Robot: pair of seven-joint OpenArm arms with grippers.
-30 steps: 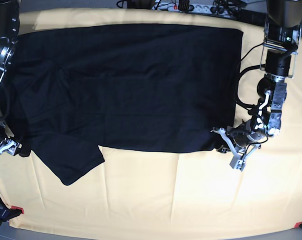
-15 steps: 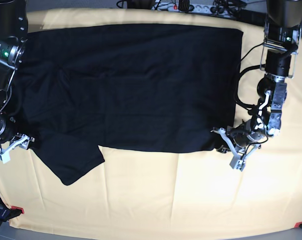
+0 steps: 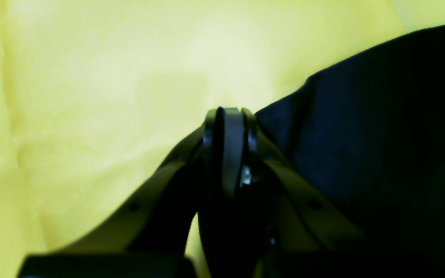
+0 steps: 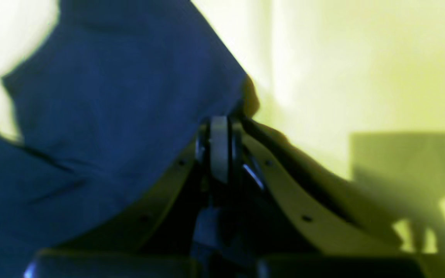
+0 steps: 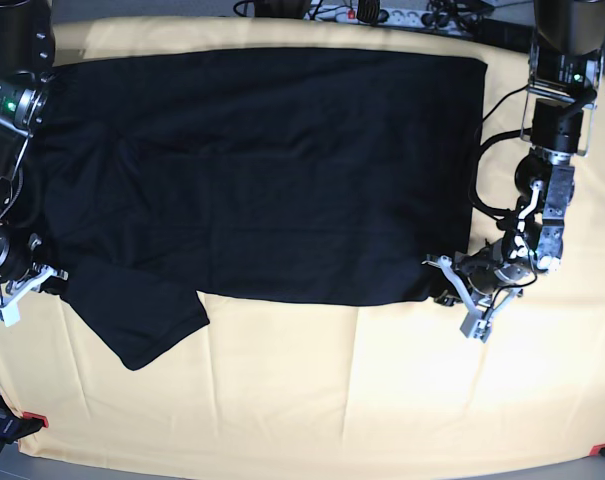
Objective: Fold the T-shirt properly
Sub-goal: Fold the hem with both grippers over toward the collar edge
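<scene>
On the left of the base view, the right gripper (image 5: pixel 32 280) sits low at the sleeve end of the T-shirt (image 5: pixel 262 170), where the lower sleeve (image 5: pixel 142 320) splays out onto the pale yellow cloth (image 5: pixel 332 390). In the right wrist view its jaws are pressed together at the tip with dark fabric running right up to them, so it appears pinched on the sleeve-side edge of the shirt, probably to carry that edge across for a fold. The T-shirt lies flat and spread over the upper and middle part of the cloth, its long straight hem edge facing the right of the view and its lower edge running level across the middle. Below that edge a broad band of bare yellow cloth is open, giving room to drag or lay fabric toward the near side; the upper edge lies close to the far border of the cloth, near a power strip (image 5: pixel 392 14) and cables, so there is little slack there. On the right of the base view, the left gripper (image 5: pixel 452 290) rests at the shirt's lower hem corner, and the left wrist view shows its jaws narrowed to a closed tip with the dark hem touching beside it; it looks clamped on that corner, though the fabric between the jaws is not plainly visible. Holding two ends of the near edge suits a lengthwise fold.
</scene>
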